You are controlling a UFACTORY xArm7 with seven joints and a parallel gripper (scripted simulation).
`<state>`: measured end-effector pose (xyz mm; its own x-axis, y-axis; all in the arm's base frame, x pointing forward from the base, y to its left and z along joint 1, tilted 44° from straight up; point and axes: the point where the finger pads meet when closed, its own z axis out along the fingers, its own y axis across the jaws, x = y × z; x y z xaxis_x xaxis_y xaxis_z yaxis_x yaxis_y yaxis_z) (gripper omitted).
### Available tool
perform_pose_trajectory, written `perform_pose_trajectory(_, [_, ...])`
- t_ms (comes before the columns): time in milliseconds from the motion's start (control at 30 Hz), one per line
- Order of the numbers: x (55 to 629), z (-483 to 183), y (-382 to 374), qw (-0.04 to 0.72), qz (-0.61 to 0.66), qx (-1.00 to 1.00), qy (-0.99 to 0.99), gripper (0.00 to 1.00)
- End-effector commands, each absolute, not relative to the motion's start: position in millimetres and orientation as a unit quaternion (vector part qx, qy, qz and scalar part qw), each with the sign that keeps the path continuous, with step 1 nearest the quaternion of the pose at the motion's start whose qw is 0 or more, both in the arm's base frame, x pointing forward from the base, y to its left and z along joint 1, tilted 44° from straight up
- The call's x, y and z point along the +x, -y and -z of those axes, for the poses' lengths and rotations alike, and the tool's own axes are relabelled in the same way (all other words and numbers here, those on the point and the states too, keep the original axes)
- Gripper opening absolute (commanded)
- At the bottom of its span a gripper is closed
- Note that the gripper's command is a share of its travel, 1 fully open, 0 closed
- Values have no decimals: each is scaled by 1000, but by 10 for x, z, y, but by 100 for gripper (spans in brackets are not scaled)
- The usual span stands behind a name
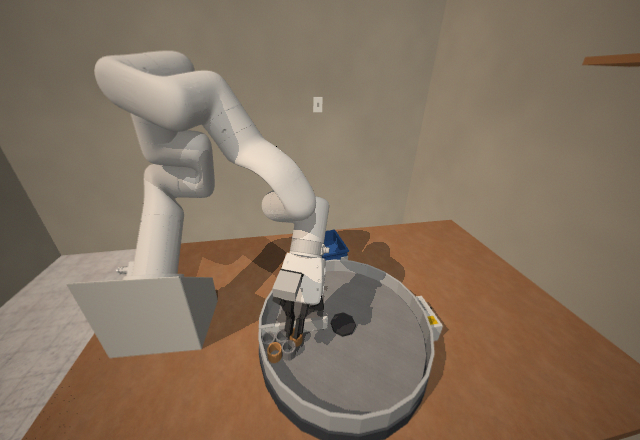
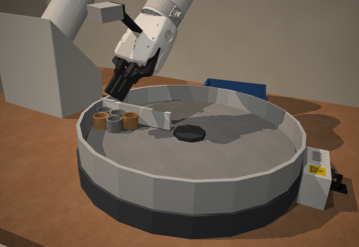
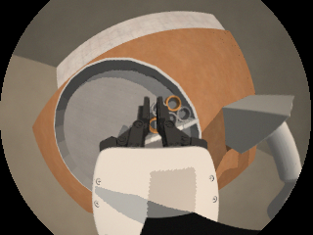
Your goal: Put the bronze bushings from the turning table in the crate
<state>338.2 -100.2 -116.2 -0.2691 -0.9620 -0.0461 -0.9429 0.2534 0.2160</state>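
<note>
Two bronze bushings [image 2: 100,120] [image 2: 130,120] stand on the turning table [image 2: 191,148] at its left edge, in a cluster with three steel bushings [image 2: 114,123], in front of a white fence [image 2: 139,117]. In the top view the bronze ones show at the tray's near left [image 1: 275,352] [image 1: 296,340]. My gripper [image 2: 114,92] is tilted and hangs above the tray rim, just behind and above the cluster. Its fingers are nearly together with nothing between them. In the wrist view the gripper [image 3: 152,124] points at the cluster, with a bronze bushing [image 3: 172,102] just beyond the tips. The blue crate [image 2: 236,87] sits behind the tray.
A black hub [image 2: 189,132] sits at the table's centre. The tray has a raised grey rim. A control box [image 2: 314,177] is fixed to its right side. The arm's grey base block [image 2: 43,64] stands to the left.
</note>
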Motion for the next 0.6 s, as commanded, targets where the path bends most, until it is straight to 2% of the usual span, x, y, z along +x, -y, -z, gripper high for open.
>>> perform_pose_trajectory(0, [3392,1158,1018,47,99,602,791,10])
perform_pose_trajectory(567, [3397,1329,853,47,99,602,791,10])
